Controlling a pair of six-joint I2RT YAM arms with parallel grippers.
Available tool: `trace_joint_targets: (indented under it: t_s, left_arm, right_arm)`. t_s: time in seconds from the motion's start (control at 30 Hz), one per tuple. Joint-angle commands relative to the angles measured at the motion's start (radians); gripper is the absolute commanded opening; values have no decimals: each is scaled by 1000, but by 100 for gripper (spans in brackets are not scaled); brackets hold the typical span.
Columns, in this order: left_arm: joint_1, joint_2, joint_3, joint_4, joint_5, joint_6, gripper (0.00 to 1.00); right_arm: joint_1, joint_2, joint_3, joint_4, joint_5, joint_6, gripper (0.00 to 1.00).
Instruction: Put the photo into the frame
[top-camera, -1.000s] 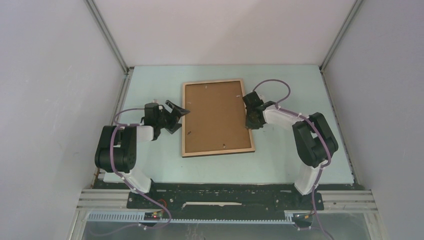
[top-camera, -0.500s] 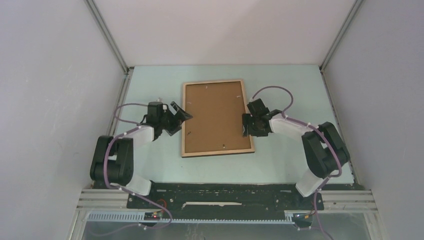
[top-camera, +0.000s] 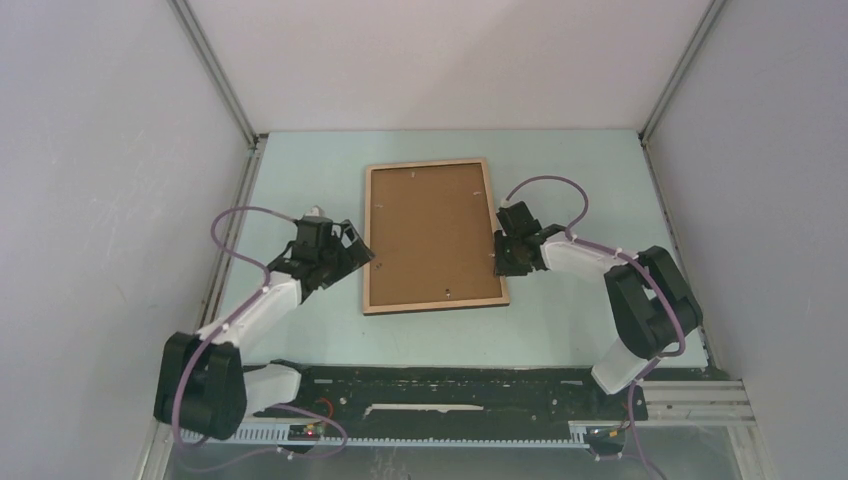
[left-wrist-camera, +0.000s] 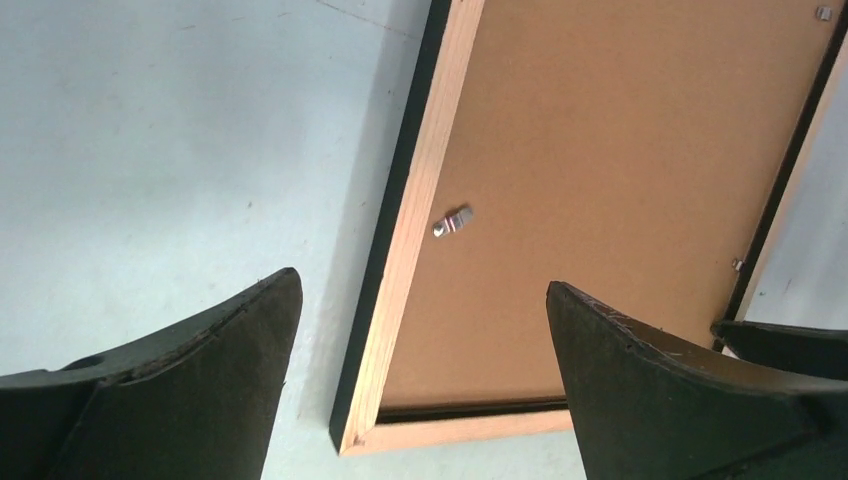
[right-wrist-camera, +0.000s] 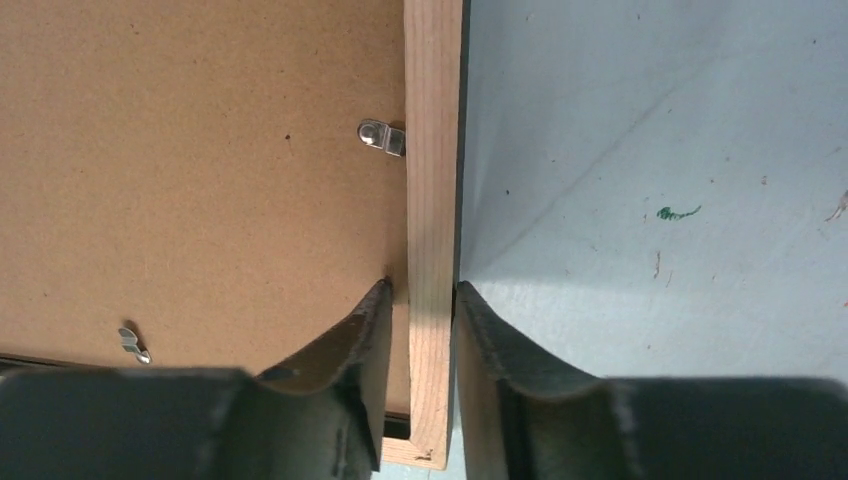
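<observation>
The frame (top-camera: 366, 240) lies flat on the table with its tan wood rim up and a brown backing board (top-camera: 430, 230) set inside it. The photo is not in view. My right gripper (top-camera: 497, 258) is shut on the frame's right rail (right-wrist-camera: 433, 150), one finger on the board side and one on the outer side (right-wrist-camera: 422, 288). My left gripper (top-camera: 352, 255) is open and empty above the frame's near left corner, its fingers straddling the left rail (left-wrist-camera: 410, 260) without touching it (left-wrist-camera: 422, 285).
Small metal clips sit on the backing board near the rails (left-wrist-camera: 452, 222) (right-wrist-camera: 383, 137). The pale green table (top-camera: 300, 330) is bounded by white walls on the left, right and back. A black rail (top-camera: 450, 385) runs along the near edge.
My left arm has stretched out and swung its gripper toward the frame's near left corner. My right gripper has slid nearer along the right rail. The frame has not moved.
</observation>
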Motion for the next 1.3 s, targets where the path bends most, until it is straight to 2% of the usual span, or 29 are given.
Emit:
trace_joint_targets:
  t_s: [0.0, 0.13, 0.17, 0.2, 0.27, 0.33, 0.5, 0.6, 0.77, 0.97, 1.27]
  left_arm:
    - [-62, -159, -7, -108, -211, -13, 100]
    - [-85, -174, 12, -192, -240, 0, 100]
    - [-91, -164, 15, -199, -229, 19, 100]
    - [-92, -144, 17, -192, -192, 43, 100]
    - [-93, -83, 22, -173, -105, 76, 100]
    - [-98, -50, 10, -129, -103, 50, 100]
    - [-127, -41, -49, 14, -212, 29, 100]
    - [-171, 10, 18, -5, -308, 75, 100]
    - [-273, 182, 164, -76, -376, 120, 99]
    - [-301, 324, 242, -70, -380, 125, 83]
    - [-302, 416, 284, -62, -358, 123, 70]
  right_arm:
    - [5, -28, -37, 43, 29, -26, 31]
    - [-5, -15, -70, 79, 27, -19, 11]
    - [-10, -14, -74, 78, 16, -19, 3]
    - [-19, -18, -81, 75, 12, -19, 0]
    - [-48, -49, -116, 100, -13, -11, 0]
    - [-90, -89, -160, 146, -82, 0, 0]
    - [-213, -127, -219, 206, -231, 14, 0]
    - [-235, -109, -221, 218, -292, 11, 0]
    - [-236, -97, -220, 231, -318, 4, 0]
    - [-239, -97, -220, 233, -331, -2, 0]
    - [-240, -71, -207, 237, -359, -10, 0]
